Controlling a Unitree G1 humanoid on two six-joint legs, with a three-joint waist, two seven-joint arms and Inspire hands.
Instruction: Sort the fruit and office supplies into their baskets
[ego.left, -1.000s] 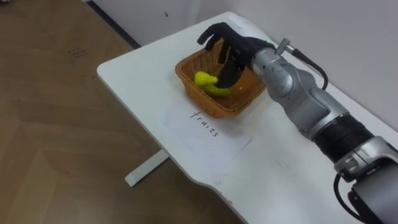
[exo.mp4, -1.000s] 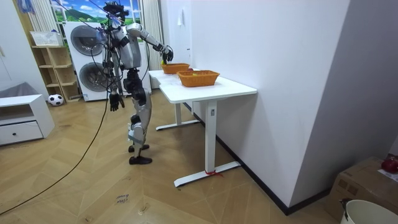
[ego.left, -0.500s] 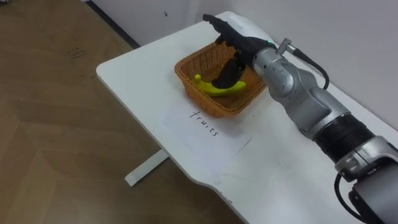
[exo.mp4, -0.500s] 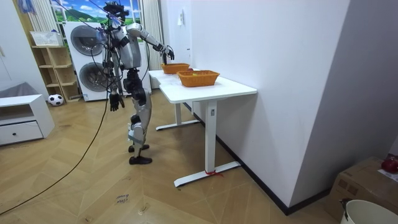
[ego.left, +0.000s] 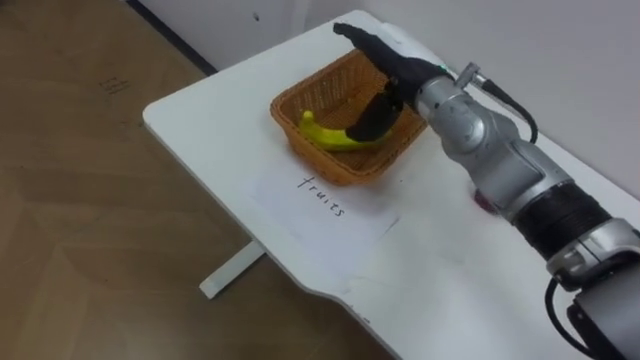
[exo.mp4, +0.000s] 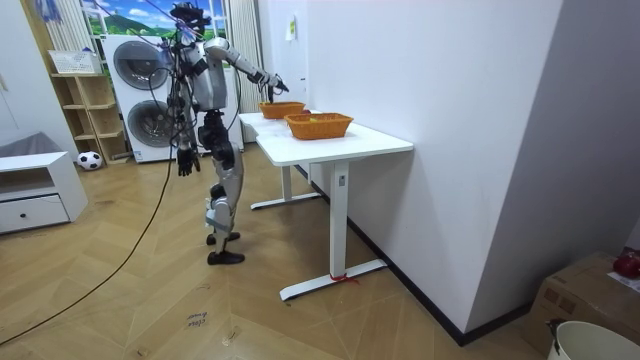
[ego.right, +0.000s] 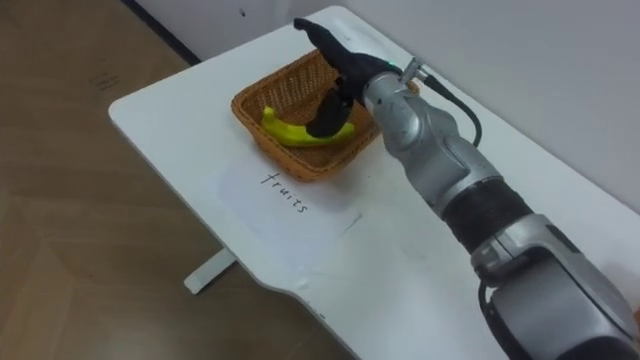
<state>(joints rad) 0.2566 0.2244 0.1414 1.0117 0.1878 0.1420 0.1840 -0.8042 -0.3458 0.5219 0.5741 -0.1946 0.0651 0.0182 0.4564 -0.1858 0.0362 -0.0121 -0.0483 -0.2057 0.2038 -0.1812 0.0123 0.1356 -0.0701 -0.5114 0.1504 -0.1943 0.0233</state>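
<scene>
Plainly, the banana (ego.left: 330, 137) lies inside the basket (ego.left: 302, 150), under the right hand (ego.left: 400, 75), whose fingers (ego.left: 356, 32) stretch straight past the far rim. Bare desk (ego.left: 200, 110) rings the basket; a paper sheet (ego.left: 320, 215) lies just before it.

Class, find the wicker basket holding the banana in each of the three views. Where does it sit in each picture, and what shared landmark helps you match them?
Left eye view: basket at upper centre.
Right eye view: basket in the upper half, left of centre.
Room view: basket small, upper left of centre, behind the nearer basket on the white table.
Shared landmark: the right robot hand, open above the basket.
</scene>
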